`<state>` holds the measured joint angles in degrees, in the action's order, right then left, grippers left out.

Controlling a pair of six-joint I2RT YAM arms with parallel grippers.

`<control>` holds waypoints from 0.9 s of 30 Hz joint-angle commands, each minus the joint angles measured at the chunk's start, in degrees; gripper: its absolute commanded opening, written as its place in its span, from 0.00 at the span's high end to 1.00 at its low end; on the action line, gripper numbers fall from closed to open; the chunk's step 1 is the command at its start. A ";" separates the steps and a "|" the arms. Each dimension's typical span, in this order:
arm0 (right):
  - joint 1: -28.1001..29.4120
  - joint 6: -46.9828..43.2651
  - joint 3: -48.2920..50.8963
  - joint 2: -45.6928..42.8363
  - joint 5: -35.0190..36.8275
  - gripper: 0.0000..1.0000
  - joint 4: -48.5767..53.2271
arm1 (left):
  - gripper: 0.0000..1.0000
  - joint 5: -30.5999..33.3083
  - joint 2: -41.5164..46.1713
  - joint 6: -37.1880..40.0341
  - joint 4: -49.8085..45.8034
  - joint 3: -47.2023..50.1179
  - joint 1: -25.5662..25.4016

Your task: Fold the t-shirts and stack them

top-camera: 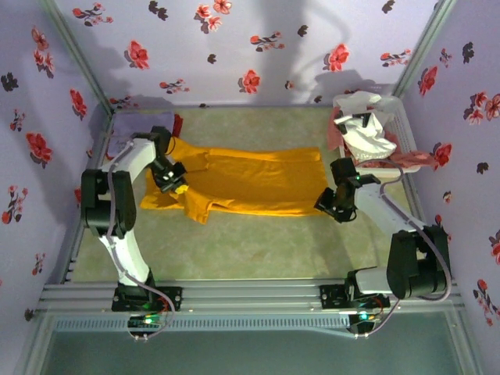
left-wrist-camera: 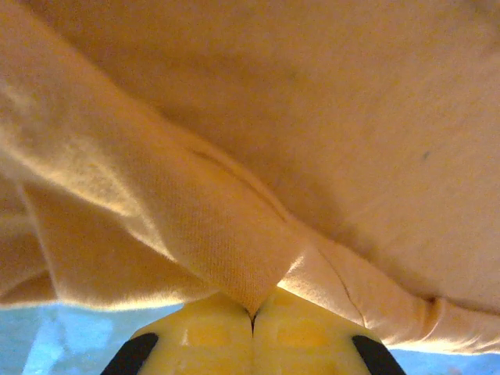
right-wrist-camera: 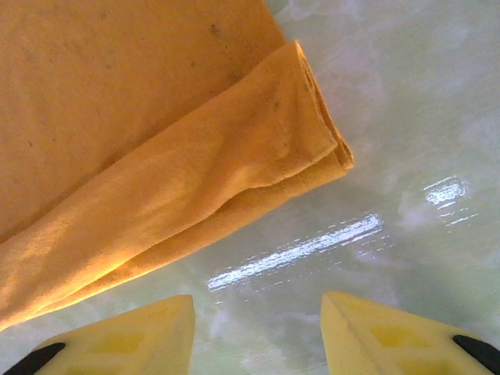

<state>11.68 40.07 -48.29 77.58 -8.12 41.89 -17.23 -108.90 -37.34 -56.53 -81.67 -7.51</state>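
Across the pale green surface (top-camera: 258,242) a plain mustard-orange cloth t-shirt (top-camera: 250,183) is spread, clamped by the closed left pincer (left-wrist-camera: 252,324) for folding, the open, empty right pincer (right-wrist-camera: 258,308) poised beside its hem.

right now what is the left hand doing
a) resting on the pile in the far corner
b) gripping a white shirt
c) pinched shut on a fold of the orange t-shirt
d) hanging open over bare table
C: in the left wrist view the left hand has its fingers closed together on a fold of the mustard-orange t-shirt.
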 commanded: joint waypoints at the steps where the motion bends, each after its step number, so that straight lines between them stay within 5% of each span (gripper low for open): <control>1: 0.51 -0.86 -2.69 1.19 -1.59 0.52 -0.10 | 0.95 -0.73 -4.78 1.13 -3.89 -6.37 -0.05; 9: 1.21 -1.49 -5.84 3.35 -2.38 0.50 0.79 | 0.79 -1.53 -10.06 1.96 -6.88 -13.88 -0.22; 11: 1.20 -1.49 -6.02 3.62 -2.34 0.50 0.58 | 0.84 -1.79 -10.31 2.31 -6.85 -13.94 -0.22; 13: 1.33 -1.44 -6.44 4.06 -2.42 0.50 0.79 | 1.00 -2.21 -10.75 2.71 -6.80 -14.27 -0.23; 27: 5.60 -0.25 -9.33 5.66 -3.83 0.49 -0.02 | 1.00 -6.09 -16.47 0.50 -4.64 -21.11 -0.23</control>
<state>15.94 39.44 -55.70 82.54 -10.79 41.82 -21.21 -122.91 -35.70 -61.06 -100.18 -7.51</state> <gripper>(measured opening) 0.511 0.066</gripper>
